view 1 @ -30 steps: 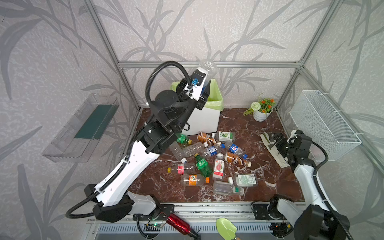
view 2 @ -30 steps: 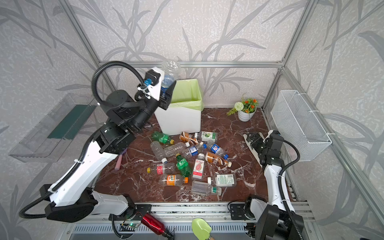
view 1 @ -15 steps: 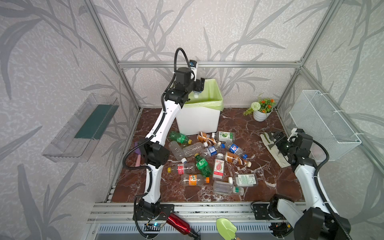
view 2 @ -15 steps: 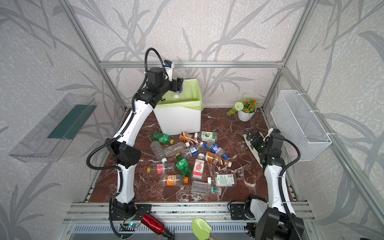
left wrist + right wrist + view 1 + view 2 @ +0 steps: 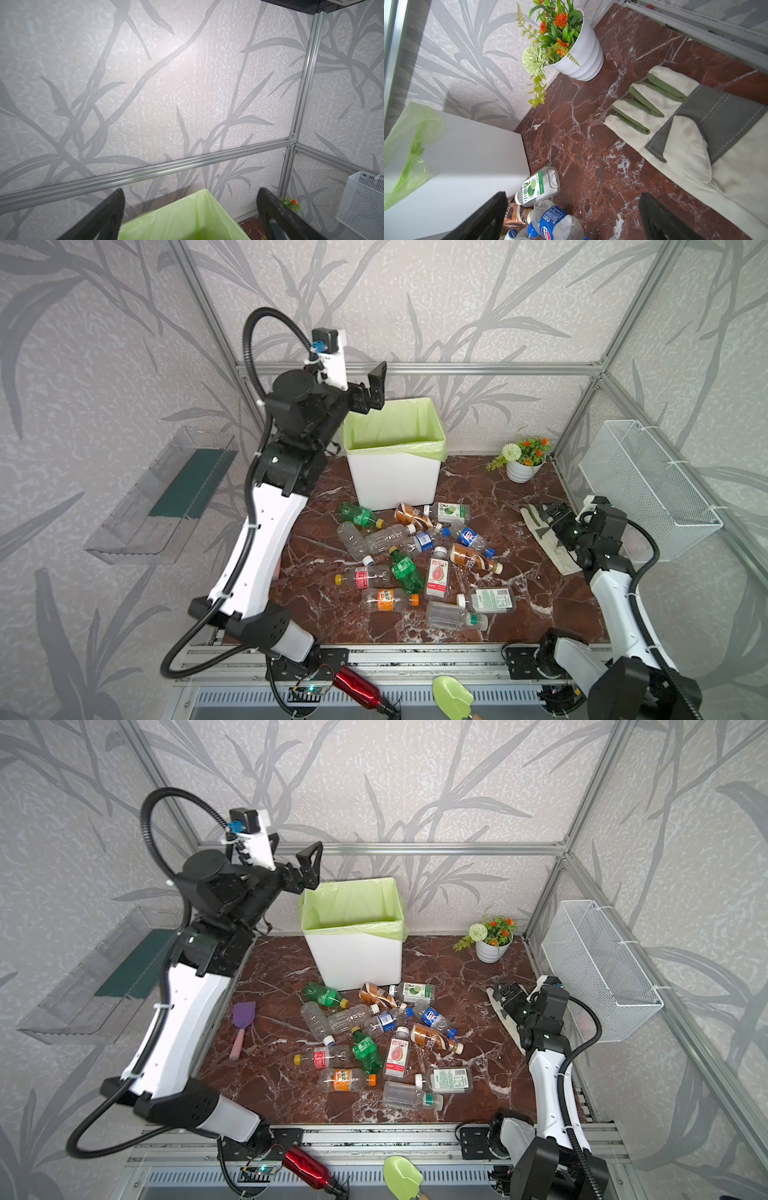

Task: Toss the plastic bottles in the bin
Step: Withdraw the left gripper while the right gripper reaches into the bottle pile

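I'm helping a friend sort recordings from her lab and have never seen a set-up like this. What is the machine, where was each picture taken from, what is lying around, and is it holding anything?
These are two robot arms, each ending in a two-fingered gripper. Two pictures come from a twin camera overhead and look nearly alike. The other two come from small cameras on the arms' wrists.

On the marble-patterned table the plastic bottles lie in a loose pile in front of the bin, a white box lined with a green bag. A work glove, a flower pot and a purple scoop are there too.

The left gripper is raised by the bin's rim, open and empty. The right gripper is low near the glove, also open, holding nothing.
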{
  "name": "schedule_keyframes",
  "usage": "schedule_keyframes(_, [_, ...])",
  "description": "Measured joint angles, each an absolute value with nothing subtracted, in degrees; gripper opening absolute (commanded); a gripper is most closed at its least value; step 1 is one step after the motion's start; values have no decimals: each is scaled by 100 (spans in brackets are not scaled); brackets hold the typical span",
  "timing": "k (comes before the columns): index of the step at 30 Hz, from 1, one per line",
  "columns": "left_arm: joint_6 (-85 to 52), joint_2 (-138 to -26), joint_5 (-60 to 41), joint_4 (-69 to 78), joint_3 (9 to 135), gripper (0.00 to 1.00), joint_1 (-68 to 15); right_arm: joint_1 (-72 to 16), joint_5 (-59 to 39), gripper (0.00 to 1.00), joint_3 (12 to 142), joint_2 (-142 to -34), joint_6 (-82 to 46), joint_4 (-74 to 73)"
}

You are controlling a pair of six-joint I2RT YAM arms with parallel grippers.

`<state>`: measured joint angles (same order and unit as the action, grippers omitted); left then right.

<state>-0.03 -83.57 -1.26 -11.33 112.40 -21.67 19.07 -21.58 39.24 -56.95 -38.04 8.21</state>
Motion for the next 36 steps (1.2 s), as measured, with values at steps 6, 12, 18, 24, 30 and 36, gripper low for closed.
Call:
schedule_keyframes(6, [-58,-7227,429,-377,8608,99,-2169,1406,-2084,100,3922,-5741,-3728,886])
schedule_keyframes(12, [-224,-6779,891,-587,6901,99,-2167,620,-1933,98,3922,-5804,-3568,1083])
schedule_keyframes(18, [-397,-5859,1240,-652,5927,99,-2165,167,-1806,97,4062,-5767,-2991,1645])
schedule_keyframes(24, [-672,-5594,1704,-716,5310,99,-2093,-204,-1896,97,4147,-5133,-2189,2211])
schedule_keyframes(30, [-1015,-5566,1730,-764,5146,99,-1638,-1096,-2123,97,4222,-4871,-934,2799])
schedule_keyframes(36, [-1297,-5411,1643,-880,5094,99,-1142,-2665,-1756,93,4362,-5065,283,3271])
